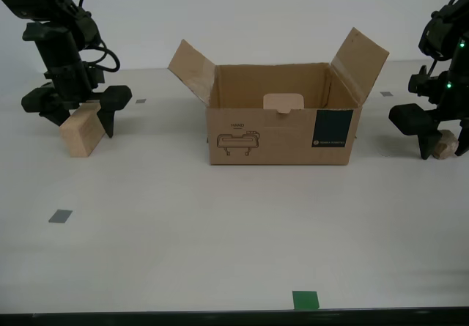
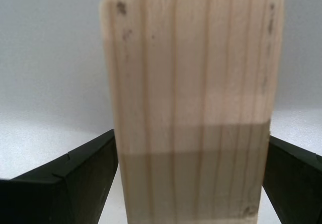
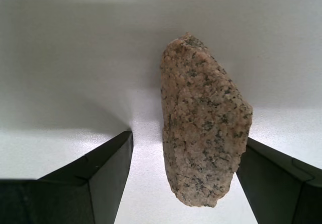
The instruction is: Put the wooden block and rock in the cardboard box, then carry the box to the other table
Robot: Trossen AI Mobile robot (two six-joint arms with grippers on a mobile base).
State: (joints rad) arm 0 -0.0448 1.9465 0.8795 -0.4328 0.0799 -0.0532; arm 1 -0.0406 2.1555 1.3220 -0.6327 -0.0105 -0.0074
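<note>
A smooth off-white tabletop (image 1: pixel 220 238) fills the exterior view, dotted with grey tape squares (image 1: pixel 61 215) and one green tape mark (image 1: pixel 305 299) near its front edge.

At its centre stands the box (image 1: pixel 282 135), open at the top, its two side flaps raised and angled outward, a dark teal label and a black line drawing on the front face. From this angle I cannot see into it.

Toward the exterior view's left, well apart from the box, the block (image 1: pixel 80 131) rests on the tabletop, tipped slightly. My second pincer (image 1: pixel 80 113) straddles it from above. In the second wrist view the block (image 2: pixel 193 113) fills the span between the two dark fingers (image 2: pixel 75 183), each of which meets a side of the wood; the pincer is pinching the block, though I cannot tell how firmly.

At the exterior view's right edge, also well apart from the box, the rock (image 1: pixel 444 144) sits on the tabletop, partly hidden by my first pincer (image 1: pixel 440 139). In the first wrist view the speckled pink-grey rock (image 3: pixel 204 121) stands on end between spread fingers (image 3: pixel 95 183): one is clearly apart from it, the other just beside or touching it. The pincer is spread around the rock, not clamped.
</note>
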